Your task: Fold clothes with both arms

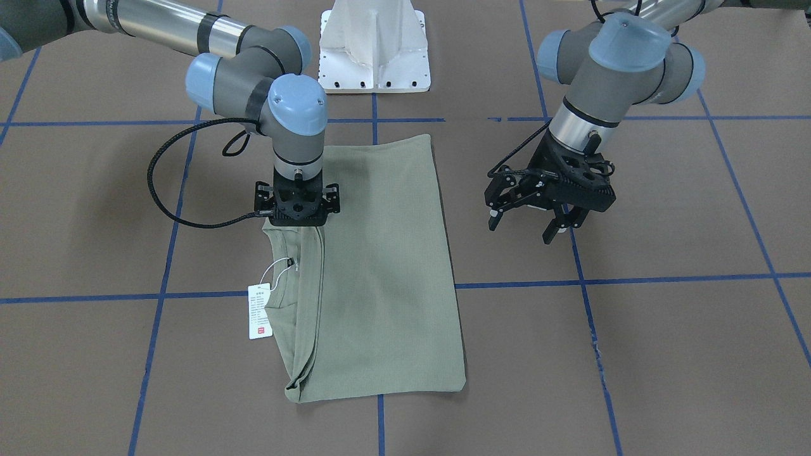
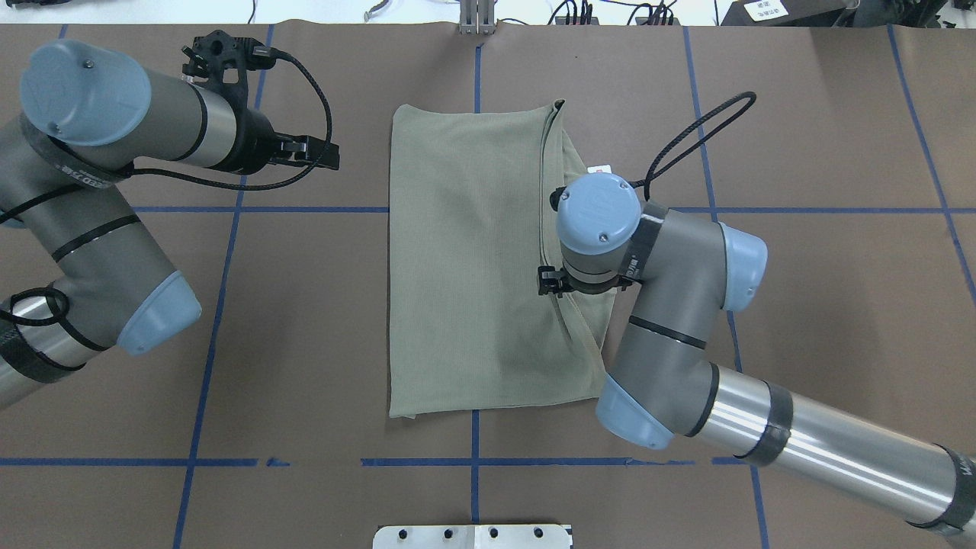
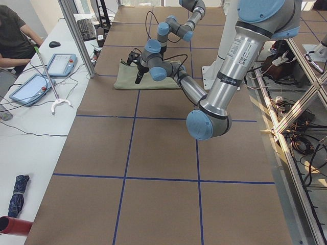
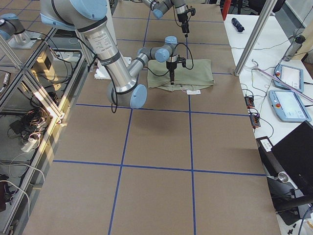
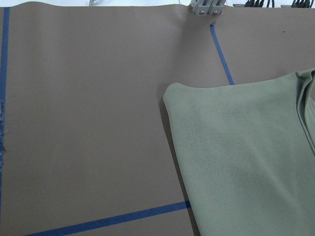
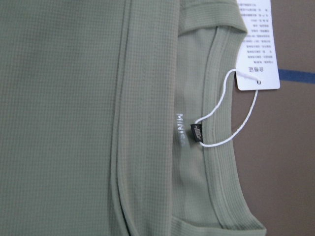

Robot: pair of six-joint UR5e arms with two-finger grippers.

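table (image 1: 665, 354): brown, blue tape grid (image 1: 665, 277) | green shirt (image 1: 386, 272) folded flat | hang tag (image 1: 260, 311) beside it

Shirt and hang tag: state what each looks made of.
Shirt: soft matte knit, probably cotton or a blend; a fine ribbed texture shows up close. Hang tag: flat white card, likely paper, with small printed text.
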